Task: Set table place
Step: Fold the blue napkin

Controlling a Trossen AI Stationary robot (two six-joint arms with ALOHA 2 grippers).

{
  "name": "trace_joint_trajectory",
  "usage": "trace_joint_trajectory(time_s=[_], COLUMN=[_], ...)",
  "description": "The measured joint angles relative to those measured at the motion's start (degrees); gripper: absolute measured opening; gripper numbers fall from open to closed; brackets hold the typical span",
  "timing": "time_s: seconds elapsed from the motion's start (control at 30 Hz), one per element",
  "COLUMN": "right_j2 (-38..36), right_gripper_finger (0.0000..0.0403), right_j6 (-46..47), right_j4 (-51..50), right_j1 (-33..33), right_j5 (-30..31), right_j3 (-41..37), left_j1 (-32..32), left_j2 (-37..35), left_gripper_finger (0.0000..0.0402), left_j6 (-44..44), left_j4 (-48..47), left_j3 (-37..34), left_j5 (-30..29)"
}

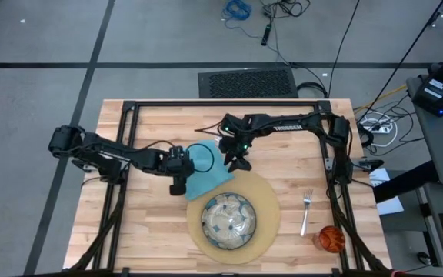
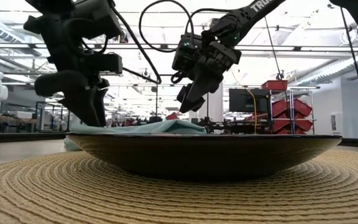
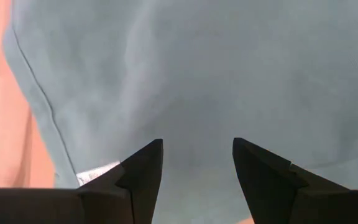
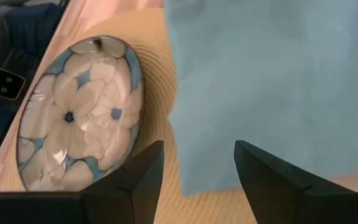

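Overhead view: table (image 1: 152, 246) carries a round placemat (image 1: 271, 201) at lower centre with a patterned plate (image 1: 229, 221) on it. Teal napkin (image 1: 206, 171) lies just upper left of the plate, its corner over the mat's edge. Left gripper (image 1: 178, 185) sits at the napkin's left edge; right gripper (image 1: 239, 163) hangs just beside its right edge. Fork (image 1: 305, 211) lies right of the mat, orange cup (image 1: 331, 238) at lower right. No knife or spoon visible.

Table-level view: plate (image 2: 197, 155) fills the middle on the woven placemat (image 2: 166, 199); napkin (image 2: 160, 127) shows behind its rim. Left gripper (image 2: 92, 112) is down at the cloth, upper left; right gripper (image 2: 188, 99) is clear above it, centre.

Left wrist view: fingers (image 3: 143, 171) spread apart with napkin (image 3: 197, 74) filling the frame, nothing pinched.

Right wrist view: fingers (image 4: 263, 171) spread, empty, over napkin (image 4: 272, 81), placemat (image 4: 160, 81) and plate (image 4: 79, 112).

Risks, as judged: the napkin is rumpled and overlaps the mat, so a one-sided pinch could drag or bunch it against the plate; a low approach could nudge the plate off centre.
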Motion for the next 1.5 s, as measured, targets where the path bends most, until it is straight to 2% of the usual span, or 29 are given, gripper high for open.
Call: trace_joint_trajectory(time_s=[0.17, 0.3, 0.43, 0.63, 0.83, 1.03, 1.13, 1.37, 1.43, 1.5], right_j2=[0.00, -0.45, -1.72, -2.27, -2.21, -2.21, -2.21, -2.21, -2.21, -2.44], right_gripper_finger=[0.0187, 0.0187, 0.0187, 0.0187, 0.0187, 0.0187, 0.0187, 0.0187, 0.0187, 0.0187], right_j6=[1.86, 1.64, 0.55, -0.11, 1.31, 2.82, 2.82, 4.85, 5.80, 6.14], right_j4=[1.14, -2.05, -4.29, -2.37, 4.89, 9.10, 9.42, 10.39, 9.95, 9.02], right_j1=[-0.62, 1.06, 3.53, 6.26, 5.65, 3.59, 3.59, 3.61, 4.47, 6.27], right_j5=[-0.28, -0.32, -0.22, 0.51, 4.11, 5.91, 4.59, -6.80, -7.46, -4.54], right_j3=[-0.53, -0.59, -0.57, -1.11, -7.09, -9.33, -9.35, -9.40, -9.40, -9.41], left_j1=[4.27, 5.05, 2.80, -1.73, -7.76, -8.63, -8.70, -10.66, -12.55, -14.80], left_j2=[-0.03, 0.00, -1.34, -3.44, -3.19, -2.16, -2.10, -2.30, -2.36, -2.34], left_gripper_finger=[0.0181, 0.0181, 0.0180, 0.0180, 0.0180, 0.0180, 0.0180, 0.0180, 0.0180, 0.0180], left_j6=[0.38, -1.62, -3.46, -6.99, -9.56, -10.07, -11.86, -21.93, -22.01, -23.22], left_j4=[4.56, 5.04, 5.54, 3.35, 4.43, 6.28, 6.76, 7.96, 7.83, 5.58], left_j3=[-2.66, -3.36, -1.87, -1.48, -1.85, -1.93, -1.93, -1.93, -1.22, 0.11], left_j5=[2.58, 6.15, 7.16, 6.59, 6.40, 5.44, 4.77, 1.66, 1.09, -1.27])
